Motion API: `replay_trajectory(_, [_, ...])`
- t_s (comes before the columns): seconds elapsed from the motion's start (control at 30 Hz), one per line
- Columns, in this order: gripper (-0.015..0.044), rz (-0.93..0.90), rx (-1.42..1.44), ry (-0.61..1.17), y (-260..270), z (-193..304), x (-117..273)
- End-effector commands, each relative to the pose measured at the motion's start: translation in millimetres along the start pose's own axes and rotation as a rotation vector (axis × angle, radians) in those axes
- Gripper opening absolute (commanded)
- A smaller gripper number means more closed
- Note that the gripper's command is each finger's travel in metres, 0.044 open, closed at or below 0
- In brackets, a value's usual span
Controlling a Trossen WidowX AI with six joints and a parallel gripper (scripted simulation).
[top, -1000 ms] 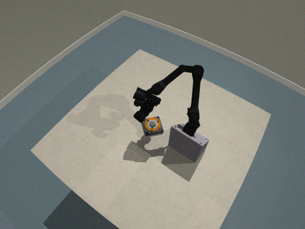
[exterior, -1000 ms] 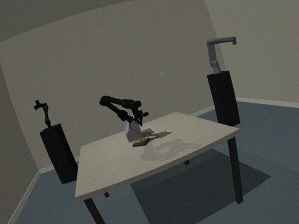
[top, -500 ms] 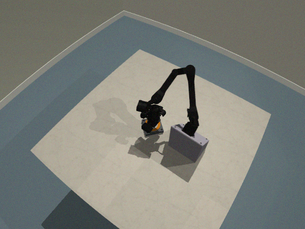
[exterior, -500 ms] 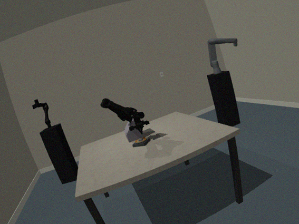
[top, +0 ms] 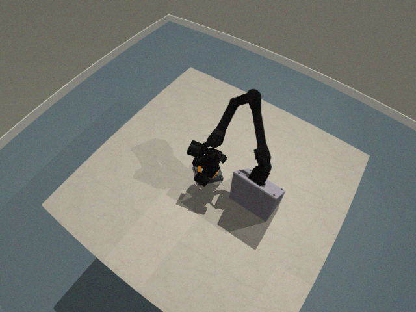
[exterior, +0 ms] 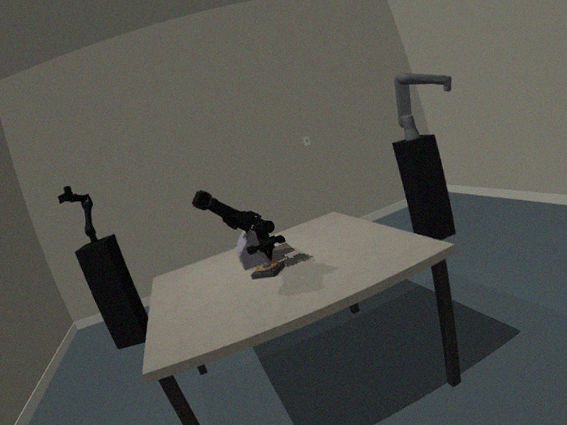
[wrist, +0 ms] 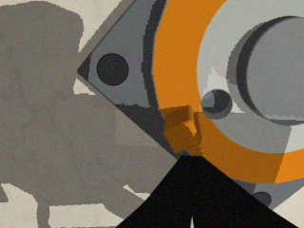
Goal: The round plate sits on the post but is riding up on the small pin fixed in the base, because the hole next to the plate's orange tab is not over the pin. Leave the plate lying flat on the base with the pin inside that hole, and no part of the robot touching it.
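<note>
1. One claw (wrist: pixel 190 163), pressed together and pinching nothing, is set against the orange tab (wrist: pixel 184 128), seemingly for pushing.
2. The plate (wrist: pixel 184 38) is seated on the post (wrist: pixel 279 70) over the base (wrist: pixel 110 70) on the table (exterior: pixel 328 247).
3. A hole (wrist: pixel 217 103) is seen beside the tab.

Pale table (exterior: pixel 360 254) carries base (wrist: pixel 129 89) (square, grey) and arm's mount (top: pixel 257 196).

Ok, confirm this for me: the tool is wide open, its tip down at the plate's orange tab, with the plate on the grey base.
One thing is off: the tool is shut, fingers together with nothing between them, as the wrist view shows. The rest stands: its tip is down at the orange tab of the plate on the grey base.
</note>
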State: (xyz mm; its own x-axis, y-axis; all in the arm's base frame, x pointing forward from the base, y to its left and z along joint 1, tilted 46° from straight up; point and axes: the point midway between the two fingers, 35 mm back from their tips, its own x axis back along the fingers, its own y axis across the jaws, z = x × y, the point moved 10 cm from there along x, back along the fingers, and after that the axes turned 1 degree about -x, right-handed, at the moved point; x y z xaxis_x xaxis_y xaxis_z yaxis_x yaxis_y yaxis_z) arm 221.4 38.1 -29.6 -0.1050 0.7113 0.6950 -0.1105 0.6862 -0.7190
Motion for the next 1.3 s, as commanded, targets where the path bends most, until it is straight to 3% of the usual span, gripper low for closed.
replay_trajectory(0.0, [0.0000, 0.002, 0.000, -0.005, 2, -5, 0])
replay_trajectory(1.27, [0.0000, 0.002, -0.002, -0.007, 16, -34, 0])
